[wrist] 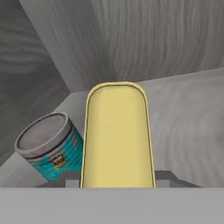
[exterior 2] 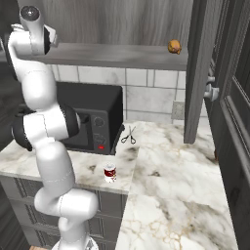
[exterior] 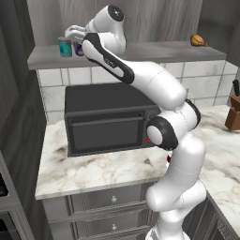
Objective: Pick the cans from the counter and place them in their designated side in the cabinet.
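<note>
The cabinet (exterior: pixel 154 21) is a grey wood-grain wall unit; its long shelf board (exterior 2: pixel 117 56) runs above the tiled wall and the black microwave (exterior: pixel 110 119). Below, the desk (exterior: pixel 93 171) is a white marble slab with grey veining, set over grey drawers (exterior: pixel 112 199) with round knobs.

The white arm (exterior: pixel 176 140) rises from the desk edge and reaches up to the left end of the shelf board. The claw (exterior: pixel 77 44) sits at shelf level, just beside the teal can (exterior: pixel 65 47), which stands upright on the board.

In the hand view, the yellow-topped can (wrist: pixel 117 135) lies along the claw axis, its yellow face towards the camera, above the shelf surface; the teal can is just to its left. The claw is closed on the yellow-topped can, with the finger tips hidden behind it.

The red can (exterior 2: pixel 110 173) stands upright on the desk near the front edge, in front of the microwave. Scissors (exterior 2: pixel 129 135) lie on the desk beside the microwave. A brown-orange food item (exterior: pixel 198 41) rests at the right end of the shelf board, well apart from the claw.
</note>
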